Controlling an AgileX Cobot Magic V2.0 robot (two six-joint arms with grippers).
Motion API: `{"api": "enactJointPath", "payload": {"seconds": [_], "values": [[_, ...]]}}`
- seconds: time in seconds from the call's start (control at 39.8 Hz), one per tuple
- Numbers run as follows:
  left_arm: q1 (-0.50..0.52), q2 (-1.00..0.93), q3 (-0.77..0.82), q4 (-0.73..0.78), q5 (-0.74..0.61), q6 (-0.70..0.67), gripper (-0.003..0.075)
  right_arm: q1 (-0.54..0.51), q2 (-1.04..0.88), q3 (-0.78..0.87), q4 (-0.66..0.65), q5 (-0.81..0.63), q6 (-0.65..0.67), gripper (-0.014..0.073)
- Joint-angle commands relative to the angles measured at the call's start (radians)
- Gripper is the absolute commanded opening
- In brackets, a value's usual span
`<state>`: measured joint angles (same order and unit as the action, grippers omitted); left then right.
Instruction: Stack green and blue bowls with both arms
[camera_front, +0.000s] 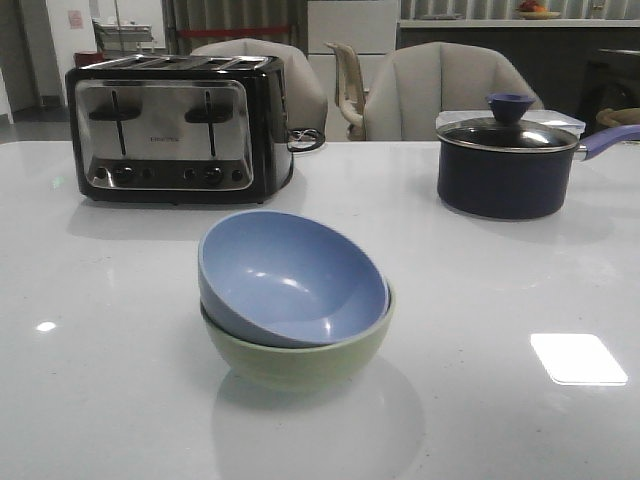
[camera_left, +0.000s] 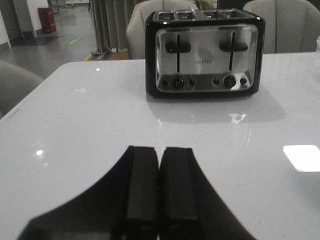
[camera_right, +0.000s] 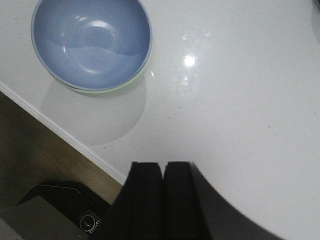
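While the near part of the counter (camera_front: 100, 400) lies bare around it, the blue bowl (camera_front: 290, 280) sits nested in the green bowl (camera_front: 300, 360), tilted so its rim rides higher on the left. The stacked pair stands in the near middle of the front view, with clear white surface on every side. In the right wrist view the same pair lies close to the counter's near edge, only a sliver of green rim (camera_right: 127, 82) showing under the blue bowl (camera_right: 92, 42), and bare floor lies beyond that edge.

Farther back on the left stands the black and steel toaster (camera_front: 175, 125), well apart from the bowls; on the far right stands the dark lidded pot (camera_front: 505, 165). Pale chairs (camera_front: 440, 90) line the far edge.

Neither arm shows in the front view. The left fingers (camera_left: 159, 190) are pressed together with nothing between them, held level and facing the toaster (camera_left: 204, 52). The right fingers (camera_right: 163, 200) are likewise closed and empty, looking steeply down over the counter, well apart from the bowls.
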<state>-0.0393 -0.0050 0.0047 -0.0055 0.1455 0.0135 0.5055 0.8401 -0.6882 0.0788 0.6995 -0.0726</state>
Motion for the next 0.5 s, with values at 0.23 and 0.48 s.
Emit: {"api": "enactJointPath", "payload": {"seconds": [0.23, 0.48], "values": [[0.002, -0.022, 0.021, -0.031, -0.134, -0.028, 0.0102, 0.0, -0.003, -0.027, -0.005, -0.054, -0.011, 0.0034], [0.0, -0.022, 0.021, 0.017, -0.146, -0.067, 0.0102, 0.0, -0.003, -0.027, -0.005, -0.054, -0.011, 0.0034]]}}
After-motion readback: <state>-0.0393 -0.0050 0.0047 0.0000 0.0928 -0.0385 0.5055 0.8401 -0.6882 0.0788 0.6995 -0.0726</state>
